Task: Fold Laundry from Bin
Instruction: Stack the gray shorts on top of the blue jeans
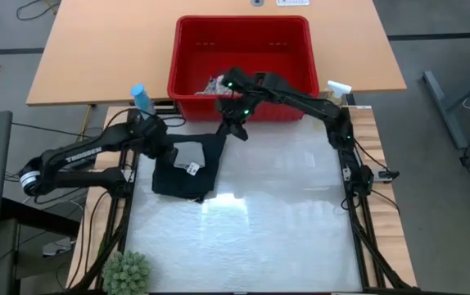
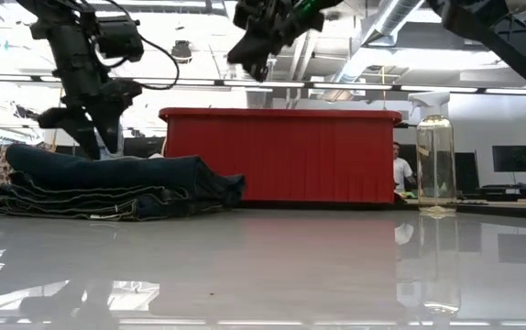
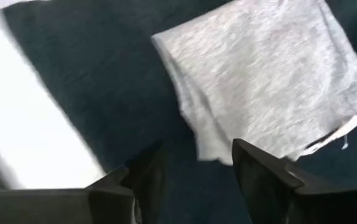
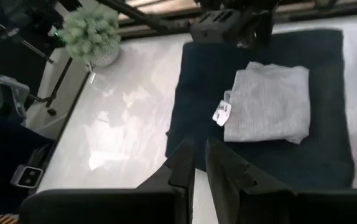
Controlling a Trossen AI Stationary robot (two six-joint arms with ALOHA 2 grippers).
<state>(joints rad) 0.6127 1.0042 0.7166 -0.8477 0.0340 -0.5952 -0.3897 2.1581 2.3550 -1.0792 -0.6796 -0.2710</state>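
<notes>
The dark navy trousers (image 1: 184, 174) lie folded in a flat stack on the table's left half, also in the low view (image 2: 107, 183). A small grey cloth (image 1: 188, 155) lies folded on top of them (image 3: 272, 81). My left gripper (image 3: 197, 158) is open and hovers just above the trousers beside the grey cloth's edge (image 1: 160, 146). My right gripper (image 4: 200, 152) is shut and empty, held high in the air (image 2: 249, 60) in front of the red bin's near wall (image 1: 235, 127). The red bin (image 1: 243, 102) holds a white leaf-print cloth (image 1: 213, 83).
A blue-capped spray bottle (image 1: 141, 97) stands left of the bin and a clear one (image 1: 339, 88) to its right (image 2: 435, 151). A small green plant (image 1: 127, 272) sits at the near left corner. Shiny open table lies right of the trousers.
</notes>
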